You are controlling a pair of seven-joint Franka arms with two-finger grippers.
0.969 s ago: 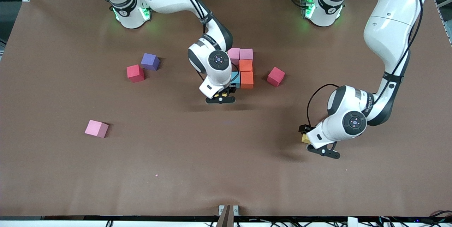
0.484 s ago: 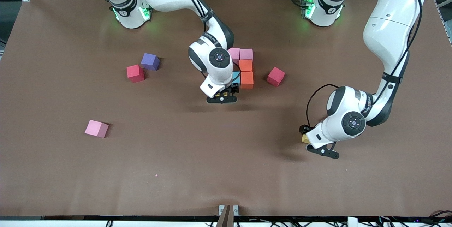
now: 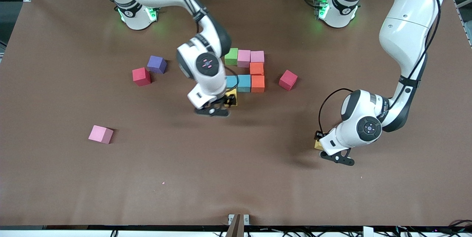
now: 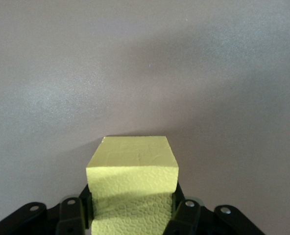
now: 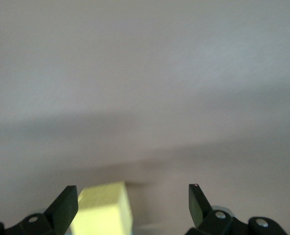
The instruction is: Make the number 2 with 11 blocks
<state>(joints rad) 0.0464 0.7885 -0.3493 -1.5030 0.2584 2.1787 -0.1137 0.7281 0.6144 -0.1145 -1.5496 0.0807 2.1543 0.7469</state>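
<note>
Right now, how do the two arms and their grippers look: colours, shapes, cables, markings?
Both arms are glossy white with rounded shells and black joint bands. Each wrist ends in a round black cap. The left gripper and right gripper are black, with flat black fingers. A black cable loops beside the left wrist. Green lights glow at both bases.

The unfinished digit (image 3: 243, 83) lies mid-table. Farthest from the front camera is a row of three cubes, then one cube nearer at the end toward the left arm, then another row of three. A corner cube (image 3: 232, 96) comes nearest, at the right arm's end, under the right gripper (image 5: 132, 196). A stray cube (image 3: 288, 80) sits beside the digit toward the left arm's end. Two cubes (image 3: 141, 76) — seemingly touching — lie toward the right arm's end, with a lone cube (image 3: 100, 134) nearer the camera. The left gripper (image 4: 132, 208) encloses another cube (image 4: 132, 164) toward the left arm's end.
</note>
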